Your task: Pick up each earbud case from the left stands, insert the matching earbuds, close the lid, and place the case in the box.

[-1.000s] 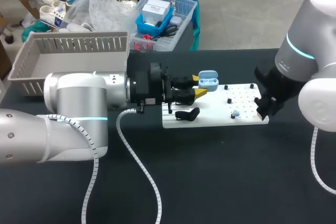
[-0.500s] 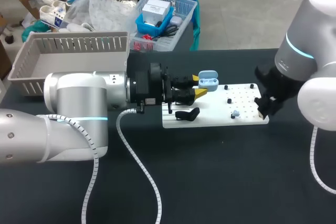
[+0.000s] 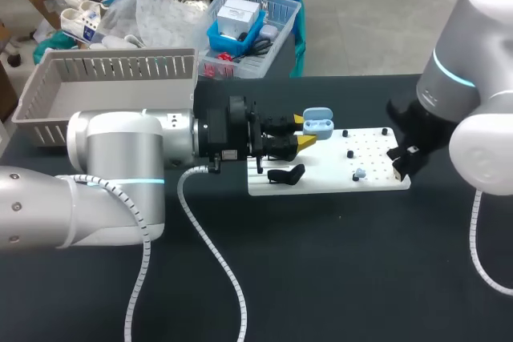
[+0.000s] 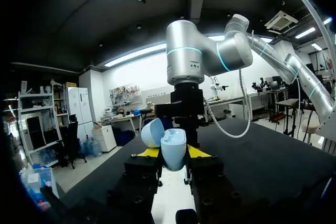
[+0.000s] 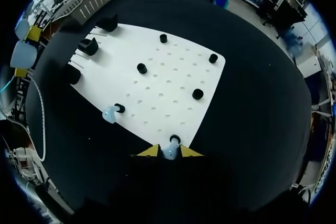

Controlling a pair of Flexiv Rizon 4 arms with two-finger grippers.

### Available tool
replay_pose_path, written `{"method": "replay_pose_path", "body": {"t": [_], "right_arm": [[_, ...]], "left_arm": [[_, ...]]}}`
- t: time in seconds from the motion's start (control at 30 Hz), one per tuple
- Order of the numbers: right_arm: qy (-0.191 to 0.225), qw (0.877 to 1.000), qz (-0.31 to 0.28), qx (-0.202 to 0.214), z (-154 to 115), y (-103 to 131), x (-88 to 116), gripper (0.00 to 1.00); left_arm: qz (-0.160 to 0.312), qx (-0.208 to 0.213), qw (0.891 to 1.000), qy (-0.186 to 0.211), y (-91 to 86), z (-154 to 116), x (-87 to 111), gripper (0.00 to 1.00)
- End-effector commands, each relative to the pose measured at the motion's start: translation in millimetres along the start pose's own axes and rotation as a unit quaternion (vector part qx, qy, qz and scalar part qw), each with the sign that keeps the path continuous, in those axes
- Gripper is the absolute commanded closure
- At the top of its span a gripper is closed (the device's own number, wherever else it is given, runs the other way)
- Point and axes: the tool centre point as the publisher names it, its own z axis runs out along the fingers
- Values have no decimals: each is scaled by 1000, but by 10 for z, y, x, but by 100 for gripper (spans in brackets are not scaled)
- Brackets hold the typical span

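A: What is the earbud case (image 4: 173, 148) made of?
B: Smooth pale blue plastic with a soft sheen, the same as the earbud (image 5: 109, 114).
A: And the board (image 3: 373, 150)?
B: White, matt, plastic by the look of it. The table (image 3: 337, 262) is matt black; cloth or not, I cannot tell.
A: The rest?
B: The left arm (image 3: 120, 150) has a satin silver shell, and its cable (image 3: 147, 254) wears ribbed white plastic. The basket (image 3: 112, 68) is dull grey plastic.

The left arm (image 3: 120, 158) and right arm (image 3: 473, 62) are silver-grey tubes with thin cyan light rings and black wrist sections. A white spiral-wrapped cable (image 3: 208, 230) trails from each. The left gripper (image 3: 307, 130) is black — yellow-tipped.
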Motion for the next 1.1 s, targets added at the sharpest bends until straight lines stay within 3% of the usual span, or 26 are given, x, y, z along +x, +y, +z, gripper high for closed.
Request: {"method": "replay_pose_path", "body": {"t": [0.03,0.07,0.1,0.47,1.1], "right_arm": [[2,1000,-1,-2,16,2,-17,91],[3,1000,-1,-2,16,2,-18,99],[3,1000,-1,-2,16,3,-18,100],[1,1000,-18,-4,-50,21,-21,100],[-17,999,-44,8,-471,134,-26,100]], "left_arm": [[1,-2,1000,-1,-3,1,6,100],[1,-2,1000,-1,-3,1,6,100],[1,-2,1000,-1,-3,1,6,100],[1,-2,1000,-1,-3,1,6,100],[1,-2,1000,-1,-3,1,6,100]]}}
